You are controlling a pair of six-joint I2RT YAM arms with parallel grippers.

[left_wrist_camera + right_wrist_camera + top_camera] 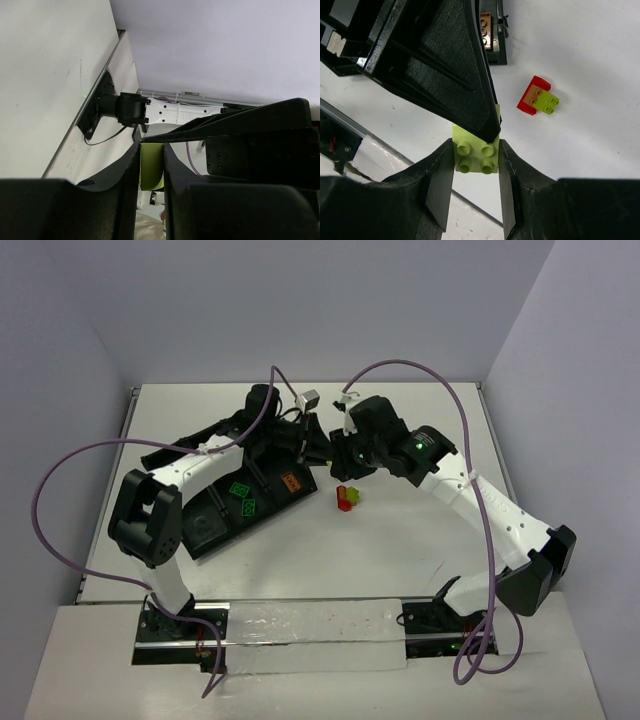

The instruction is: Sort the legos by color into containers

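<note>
So the yellow-green brick (475,157) is being pinched from two sides at once. The right gripper (475,150) is being squeezed against two opposite faces of it, and the left gripper (151,150) is being clamped on the same brick from the other end, with the plastic filling the gap between its fingers. It's a small two-by-two piece, and its four studs are being shown to the right wrist camera. It's being held up off the table (400,560), just off the right end of the tray (205,525) and a bit toward the far edge.

One more cluster (538,96) is being left out on the table near the middle, just beside the tray's right end but not touching it. It's made up of a red piece, a tan-orange one and a yellow-green one, all stuck together.

The black tray is being seen lying at a slant on the table's left half. Two green legos (240,489) are being held in one compartment, and an orange lego (292,481) in the next one, at the right end. The rest is being covered mostly by the left arm, so what's in there can't be told.
</note>
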